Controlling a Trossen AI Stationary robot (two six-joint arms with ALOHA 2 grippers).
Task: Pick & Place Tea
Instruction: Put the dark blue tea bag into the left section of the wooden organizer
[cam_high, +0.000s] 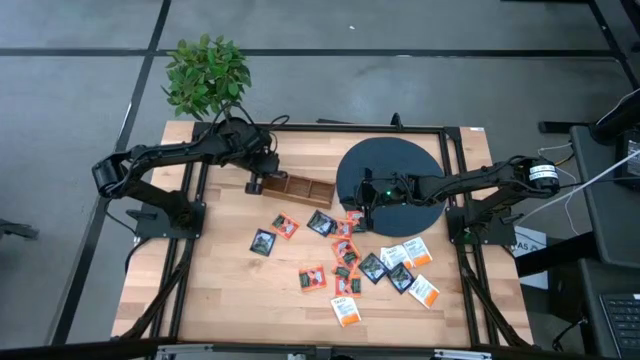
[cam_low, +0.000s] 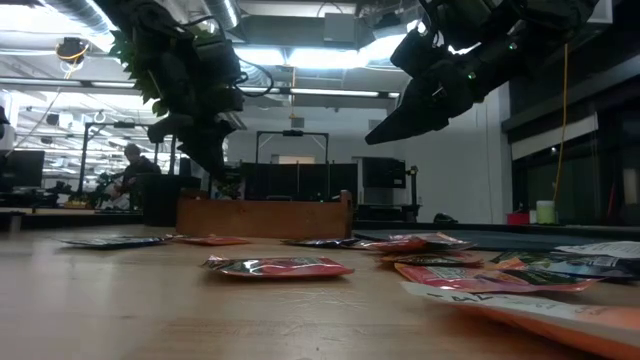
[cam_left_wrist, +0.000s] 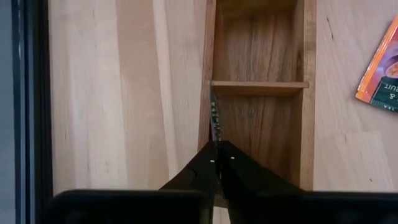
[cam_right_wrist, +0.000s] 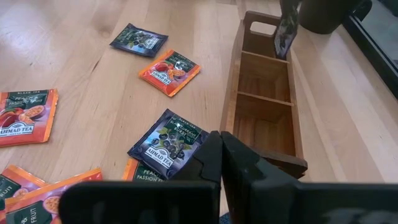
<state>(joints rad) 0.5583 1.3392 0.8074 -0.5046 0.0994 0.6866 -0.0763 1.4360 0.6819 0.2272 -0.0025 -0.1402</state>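
**A:** Pale wood up front. The near half of the table (cam_high: 220, 290) carries the loose sachets (cam_high: 345, 310), red-orange, dark-and-green and white-with-orange, all lying flat in a scatter right of centre.

**B:** And the right gripper (cam_high: 365, 203)?

**A:** It hovers over the far edge of that scatter, just beside the black disc (cam_high: 390, 160). Its fingers are pressed together with nothing between them. A dark sachet (cam_right_wrist: 168, 143) lies flat just ahead of its tips, untouched.

**B:** Farther back, then, the wooden tray (cam_high: 300, 190).

**A:** It lies left of the disc, and the compartments I can see into are bare. The left gripper (cam_left_wrist: 216, 149) hangs above its left end, pinched tight on one sachet, the held sachet (cam_right_wrist: 286, 31). That one dangles edge-down, clear of the wood.

**B:** So the drop is the step in hand. How does it go cleanly?

**A:** From the wrist camera the packet's thin edge lines up almost over the tray's long side wall, not over the middle of a compartment. I'd nudge it sideways toward the centre first. Then I'd lower it until the bottom edge is between the walls and short of the divider, and only then let the fingers part. Let go too high or over the wall and a light, flat packet could catch the rim and tip out onto the table.

**B:** Anything beyond?

**A:** Only the potted plant (cam_high: 205, 75) at the far left corner, out of the way.
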